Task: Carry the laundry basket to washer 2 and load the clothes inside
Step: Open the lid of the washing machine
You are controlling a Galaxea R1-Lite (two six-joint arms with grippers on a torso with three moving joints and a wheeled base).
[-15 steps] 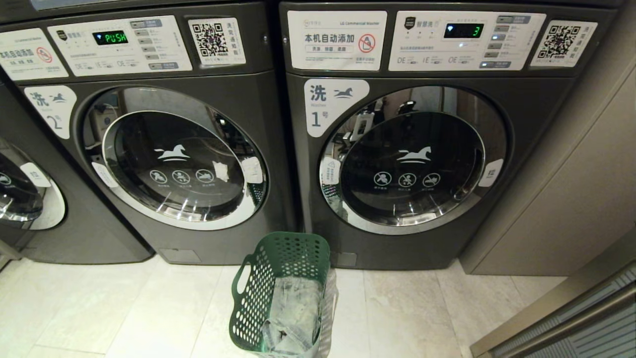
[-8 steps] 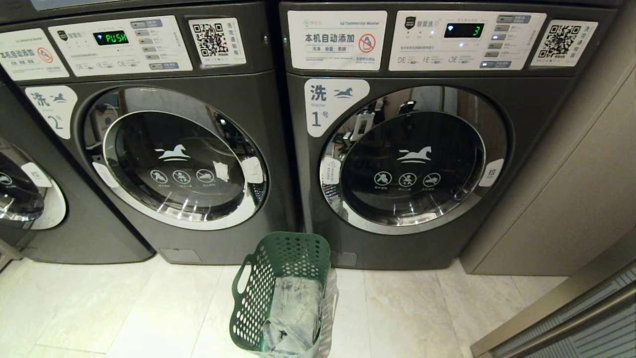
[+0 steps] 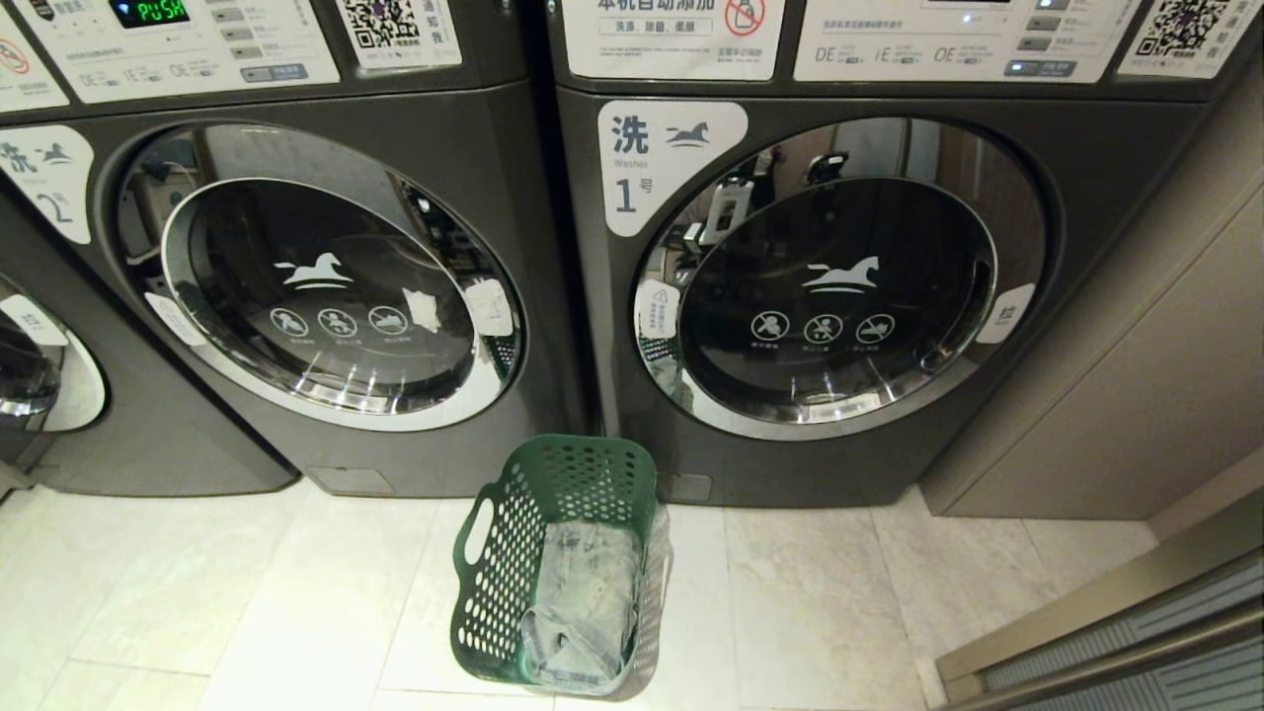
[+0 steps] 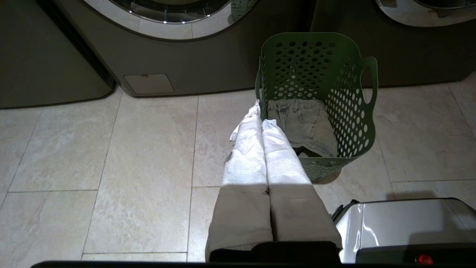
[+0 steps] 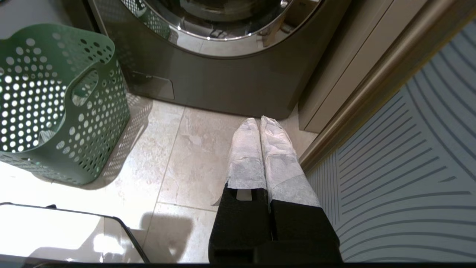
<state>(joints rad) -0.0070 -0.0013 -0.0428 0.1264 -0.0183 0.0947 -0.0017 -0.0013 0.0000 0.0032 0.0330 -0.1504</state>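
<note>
The dark green laundry basket (image 3: pixel 504 583) stands on the tiled floor in front of the gap between two washers. The clothes (image 3: pixel 588 592), folded pale denim, lie inside it. Washer 2 (image 3: pixel 316 267) is behind it to the left, its round glass door closed. Neither gripper shows in the head view. In the left wrist view my left gripper (image 4: pixel 261 118) is shut and empty, hanging in front of the basket (image 4: pixel 349 108) and the clothes (image 4: pixel 308 124). My right gripper (image 5: pixel 259 121) is shut and empty above the floor, to the right of the basket (image 5: pixel 93 123).
Washer 1 (image 3: pixel 829 276) stands right of washer 2, and a third washer (image 3: pixel 30 365) sits at the far left. A beige cabinet wall (image 3: pixel 1136 346) and a ribbed grey panel (image 5: pixel 409 167) close off the right side. My white base (image 4: pixel 401 223) is near the basket.
The head view has tipped downward, so the washers and basket sit higher or closer in the picture. The basket, the clothes and the washer doors have not moved.
</note>
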